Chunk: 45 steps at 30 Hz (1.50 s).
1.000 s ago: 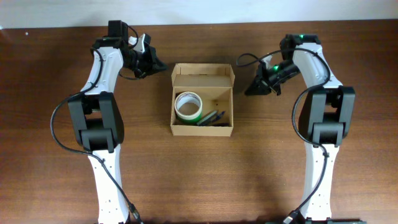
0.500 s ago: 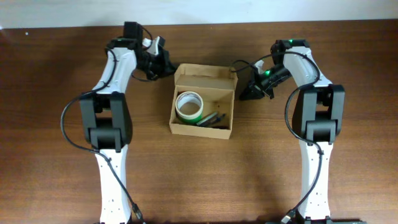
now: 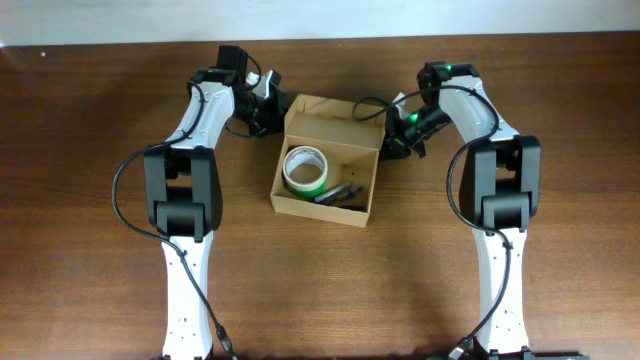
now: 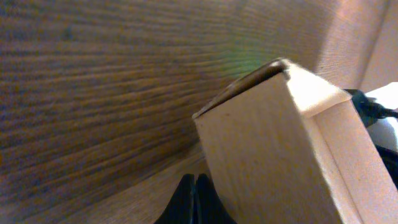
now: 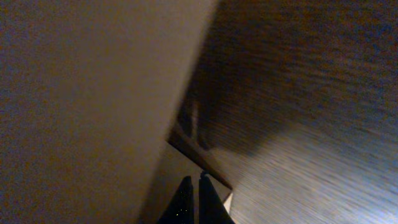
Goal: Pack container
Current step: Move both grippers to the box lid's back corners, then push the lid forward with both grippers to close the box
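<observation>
Overhead: left pincer [image 3: 281, 105] and right pincer [image 3: 386, 147], both pressed together, beside container [image 3: 318, 208]; tape roll [image 3: 289, 171], pens [image 3: 341, 191] inside.

You are looking low across the wooden table [image 4: 93, 87] at one corner of the container [image 4: 267, 143]. Its plain tan wall fills the right half of your view, with a flap edge along the top. Your left gripper [image 4: 194, 186] sits at the bottom, fingers pressed together with nothing between them, just beside that wall. Your black right gripper shows at the right edge.
</observation>
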Each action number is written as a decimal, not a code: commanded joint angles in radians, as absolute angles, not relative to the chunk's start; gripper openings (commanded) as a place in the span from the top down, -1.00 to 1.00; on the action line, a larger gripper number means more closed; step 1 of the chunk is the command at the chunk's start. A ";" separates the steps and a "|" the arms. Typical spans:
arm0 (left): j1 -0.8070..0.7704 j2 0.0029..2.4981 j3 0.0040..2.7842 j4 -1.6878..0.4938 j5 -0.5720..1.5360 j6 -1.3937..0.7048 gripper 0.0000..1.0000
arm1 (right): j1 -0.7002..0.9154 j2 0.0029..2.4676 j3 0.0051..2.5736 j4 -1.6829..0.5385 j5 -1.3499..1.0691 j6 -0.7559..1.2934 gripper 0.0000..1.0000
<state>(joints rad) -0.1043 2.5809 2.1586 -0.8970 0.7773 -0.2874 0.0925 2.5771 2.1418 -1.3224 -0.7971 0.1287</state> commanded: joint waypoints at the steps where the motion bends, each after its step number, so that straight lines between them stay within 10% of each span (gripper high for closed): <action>1: -0.102 2.589 2.160 -0.889 0.849 -0.272 0.96 | 0.101 2.588 2.150 -1.308 -0.844 0.131 0.92; 45: -0.060 2.587 2.160 -0.823 1.570 -0.214 0.95 | 0.098 2.574 2.729 -1.699 -0.926 0.037 0.92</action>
<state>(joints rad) -0.0532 2.5809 2.1586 -0.7982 1.5219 -0.2935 0.0910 2.5797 2.7079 -1.6928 -0.9653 0.0776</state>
